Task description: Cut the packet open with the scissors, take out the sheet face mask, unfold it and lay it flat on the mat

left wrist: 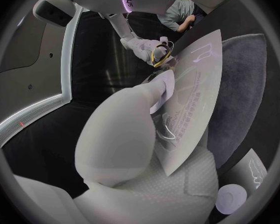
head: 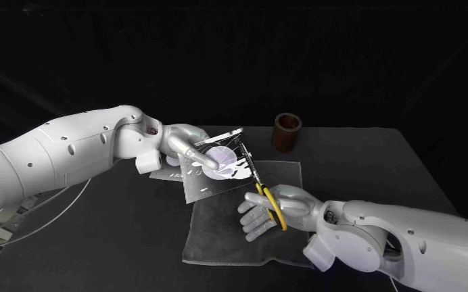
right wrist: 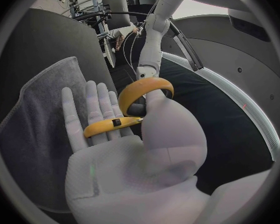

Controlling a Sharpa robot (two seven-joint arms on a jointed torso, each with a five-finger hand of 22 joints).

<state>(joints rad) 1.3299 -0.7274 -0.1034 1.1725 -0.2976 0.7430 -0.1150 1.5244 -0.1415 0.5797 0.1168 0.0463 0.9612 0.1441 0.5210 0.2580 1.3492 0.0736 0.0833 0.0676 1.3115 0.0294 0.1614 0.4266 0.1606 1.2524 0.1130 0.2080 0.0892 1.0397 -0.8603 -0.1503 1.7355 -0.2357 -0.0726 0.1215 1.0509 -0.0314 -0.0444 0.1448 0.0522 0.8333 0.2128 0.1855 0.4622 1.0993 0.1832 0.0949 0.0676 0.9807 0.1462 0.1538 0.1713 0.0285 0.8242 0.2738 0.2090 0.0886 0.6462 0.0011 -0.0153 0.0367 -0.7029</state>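
The packet point(head: 222, 163) is a flat, stiff rectangle of shiny silver foil. It is held tilted in the air above the far left corner of the mat point(head: 234, 238). Its face carries a pale round patch and thin white line drawings. In the left wrist view the packet point(left wrist: 196, 99) also shows rows of small print, too fine to read.

The left hand point(head: 185, 142) pinches the packet by its left part, thumb on one face and fingers behind, and it is smooth matte silver. In its own wrist view the left hand point(left wrist: 134, 134) has one rounded fingertip pressed flat on the foil.

The scissors point(head: 270, 204) have glossy yellow loop handles and slim dark blades that reach up to the packet's right edge. I cannot tell how far apart the blades are. The right hand point(head: 297, 205) holds them over the mat. In the right wrist view its thumb passes through one loop of the scissors point(right wrist: 146, 92), and the other loop lies across the straight, close-set fingers of the right hand point(right wrist: 115, 149).

The mat is soft grey cloth with a nap like towelling, rectangular, lying on the matte black tabletop point(head: 370, 163). A brown cylindrical cup point(head: 287, 132) stands upright at the far side, apart from the mat. A second flat pale piece point(head: 161, 172) lies on the tabletop just left of the mat, below the left hand.
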